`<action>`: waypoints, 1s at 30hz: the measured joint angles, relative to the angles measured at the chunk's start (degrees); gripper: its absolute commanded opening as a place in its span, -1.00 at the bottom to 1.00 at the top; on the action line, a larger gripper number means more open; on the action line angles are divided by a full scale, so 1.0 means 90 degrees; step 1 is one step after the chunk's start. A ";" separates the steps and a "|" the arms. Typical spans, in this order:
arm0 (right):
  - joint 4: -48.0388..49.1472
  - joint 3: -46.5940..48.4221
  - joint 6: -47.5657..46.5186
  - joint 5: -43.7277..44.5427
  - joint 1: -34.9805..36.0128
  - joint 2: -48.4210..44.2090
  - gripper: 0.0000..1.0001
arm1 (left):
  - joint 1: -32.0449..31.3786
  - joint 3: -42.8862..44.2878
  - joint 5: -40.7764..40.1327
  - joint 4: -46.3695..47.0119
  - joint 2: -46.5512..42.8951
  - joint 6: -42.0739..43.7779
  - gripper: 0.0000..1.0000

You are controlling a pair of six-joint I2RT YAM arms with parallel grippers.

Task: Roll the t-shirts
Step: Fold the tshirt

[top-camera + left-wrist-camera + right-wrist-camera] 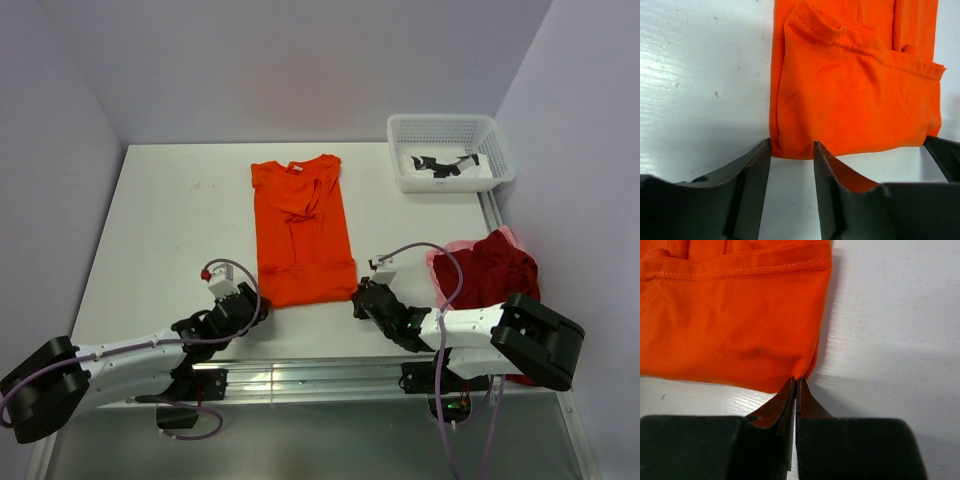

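Note:
An orange t-shirt [300, 225] lies flat in the middle of the table, sides folded in, its hem end nearest the arms. My left gripper [258, 305] is open at the near left corner of that shirt [855, 95]; its fingers [760, 160] stand either side of the corner's edge, apart from the cloth. My right gripper [358, 297] is shut at the near right corner, and the orange cloth [730, 325] draws down to a point between its tips [797, 382]. A dark red t-shirt [497, 268] lies crumpled on a pale pink one [445, 252] at the right.
A white mesh basket [497, 140] with black and white things inside stands at the back right corner. The table [170, 220] has a metal rail along its near edge [300, 375]. Walls enclose the table on three sides.

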 measured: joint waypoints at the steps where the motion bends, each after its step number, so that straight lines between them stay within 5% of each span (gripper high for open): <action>1: -0.0005 0.0000 0.0000 0.0000 0.0000 0.0000 -1.00 | 0.0000 0.0017 -0.0010 0.0046 0.0073 -0.0005 -0.18; 4: -0.0007 0.0000 0.0000 0.0000 0.0000 0.0000 -1.00 | 0.0000 0.0046 -0.0041 0.0143 0.0299 -0.0075 -0.54; 6: -0.0010 0.0000 0.0000 -0.0002 0.0000 0.0000 -1.00 | 0.0000 0.0078 -0.0049 0.0160 0.0425 -0.0100 -0.99; 22: -0.1389 0.0262 0.0393 -0.0294 0.0017 -0.1127 -1.00 | 0.0187 0.1163 0.0442 -0.1724 -0.0308 0.0075 -0.99; 30: -0.2548 0.1093 0.0454 -0.0393 0.0041 -0.1202 -1.00 | 0.1256 0.1613 0.1328 -0.2586 -0.0308 0.0330 -0.99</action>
